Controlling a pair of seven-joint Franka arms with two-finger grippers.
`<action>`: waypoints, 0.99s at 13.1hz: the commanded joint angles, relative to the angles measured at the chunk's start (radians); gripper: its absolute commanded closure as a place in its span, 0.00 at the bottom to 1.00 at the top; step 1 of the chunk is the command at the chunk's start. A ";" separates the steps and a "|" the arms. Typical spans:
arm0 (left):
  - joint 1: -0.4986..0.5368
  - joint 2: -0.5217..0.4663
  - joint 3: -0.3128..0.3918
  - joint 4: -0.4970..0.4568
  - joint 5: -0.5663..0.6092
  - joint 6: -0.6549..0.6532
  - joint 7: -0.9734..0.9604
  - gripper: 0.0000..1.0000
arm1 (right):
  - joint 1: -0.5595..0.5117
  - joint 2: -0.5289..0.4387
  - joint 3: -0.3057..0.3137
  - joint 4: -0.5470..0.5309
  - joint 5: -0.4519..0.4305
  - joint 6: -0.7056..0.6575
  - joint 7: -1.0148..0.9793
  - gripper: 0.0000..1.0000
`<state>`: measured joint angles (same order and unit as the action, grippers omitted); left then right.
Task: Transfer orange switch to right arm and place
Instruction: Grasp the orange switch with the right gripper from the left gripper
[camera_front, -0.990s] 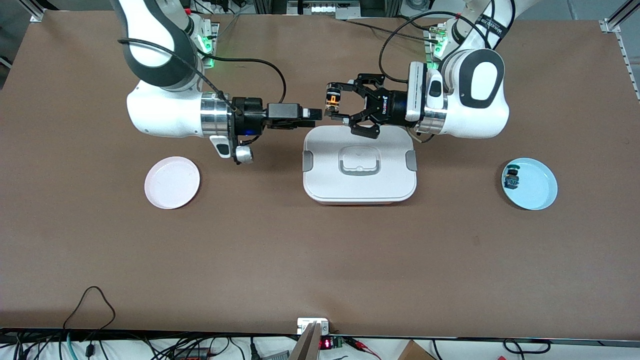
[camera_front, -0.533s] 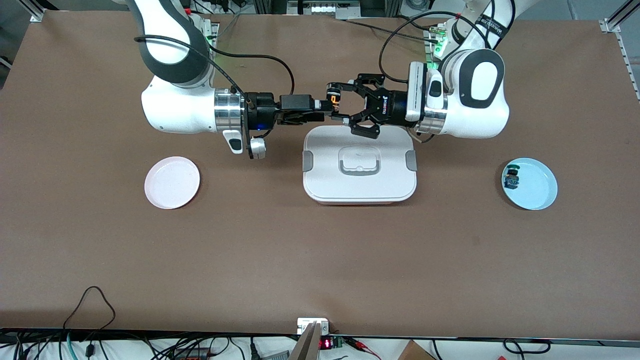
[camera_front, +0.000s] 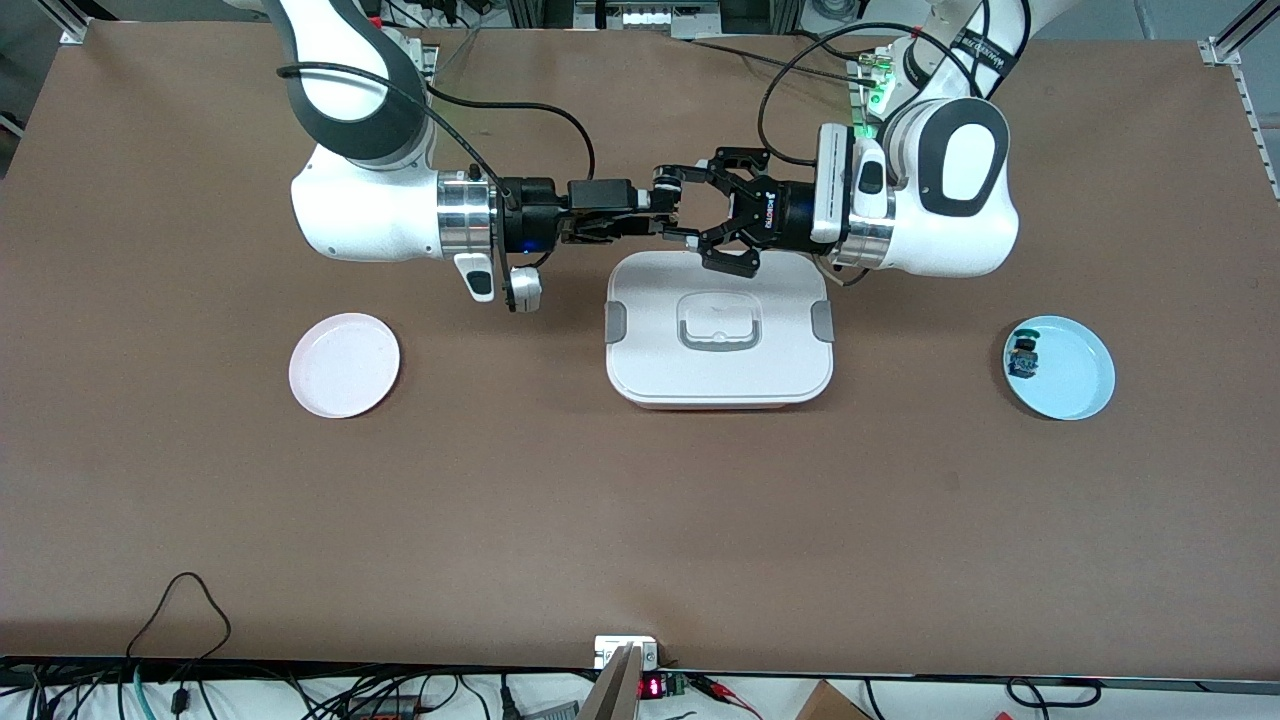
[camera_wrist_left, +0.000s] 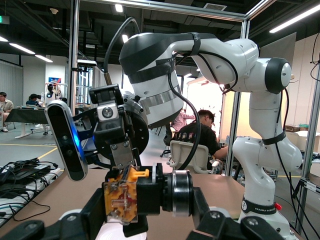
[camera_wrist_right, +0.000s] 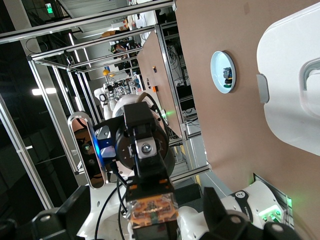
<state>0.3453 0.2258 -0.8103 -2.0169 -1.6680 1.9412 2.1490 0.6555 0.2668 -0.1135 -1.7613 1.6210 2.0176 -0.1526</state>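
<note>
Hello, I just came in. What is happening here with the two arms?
The left gripper is shut on the orange switch, holding it in the air over the table just above the white lidded box. The right gripper is open, with its fingers around the switch, ready to take it. The pink plate has nothing on it.

Right arm (camera_front: 370, 200) advanced toward left gripper (camera_front: 672, 208), its open jaws now flanking the orange switch (camera_wrist_left: 121, 200)

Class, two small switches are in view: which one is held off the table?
The orange switch, shut in the left gripper; the blue-green one lies on the blue plate.
</note>
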 joint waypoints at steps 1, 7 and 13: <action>0.014 -0.028 -0.007 -0.013 -0.029 -0.001 -0.006 1.00 | 0.012 -0.023 -0.005 -0.027 0.022 0.003 -0.025 0.03; 0.014 -0.028 -0.007 -0.013 -0.029 -0.001 -0.006 1.00 | 0.013 -0.034 0.000 -0.027 0.020 0.003 -0.025 0.37; 0.014 -0.028 -0.007 -0.011 -0.029 -0.001 -0.006 1.00 | 0.010 -0.038 0.001 -0.023 0.019 0.010 -0.024 0.83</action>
<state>0.3507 0.2237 -0.8107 -2.0135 -1.6729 1.9358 2.1344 0.6600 0.2567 -0.1145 -1.7697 1.6204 2.0198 -0.1728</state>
